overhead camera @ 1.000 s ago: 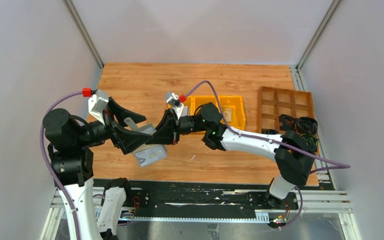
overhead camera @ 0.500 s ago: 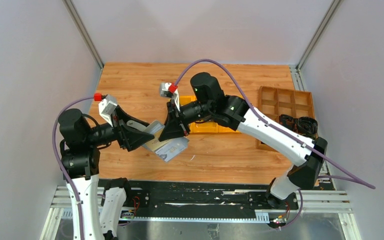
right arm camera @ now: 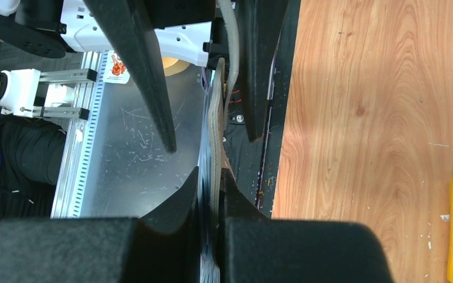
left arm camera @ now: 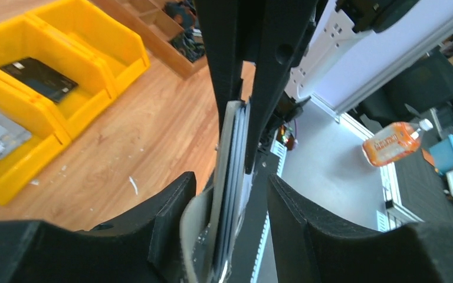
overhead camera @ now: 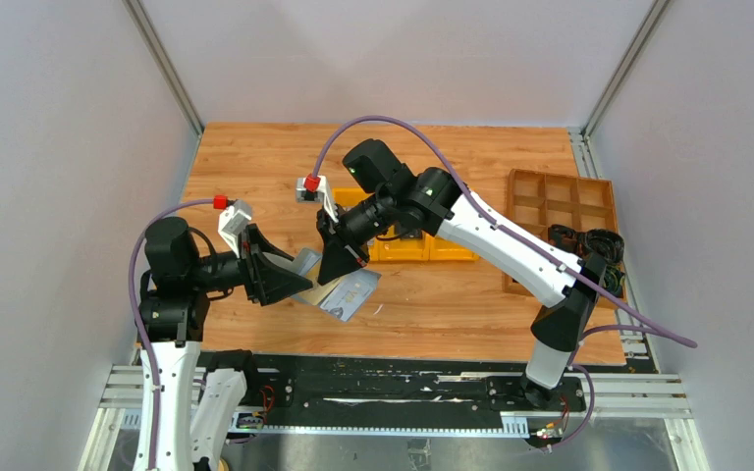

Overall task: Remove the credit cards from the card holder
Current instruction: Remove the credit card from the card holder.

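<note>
Right now the whole bundle is in the air above the table (overhead camera: 432, 304), in front of the yellow bin (overhead camera: 457, 255), between the two arms. The right gripper (overhead camera: 339, 267) comes down from above, fingers pressed together on the edge of the credit cards (overhead camera: 351, 292); the right wrist view shows the thin stack squeezed tight between the pads. The left gripper (overhead camera: 290, 280) has its fingers spread either side of the card holder (overhead camera: 306, 261). In the left wrist view the grey flap leans on one finger (left arm camera: 171, 218) and there is daylight on the other side, so it looks like no real clamp.

Risks as I see it:
- Holder unsecured, so a pull would likely drag it along with the cards and nothing separates.
- Can't tell whether the right pinch also catches a holder flap; if it does, same result.
- Only the edge of the stack is pinched, so inner cards could slide, fan out and drop to the table.
- A left squeeze landing off the flap could knock it sideways.
</note>
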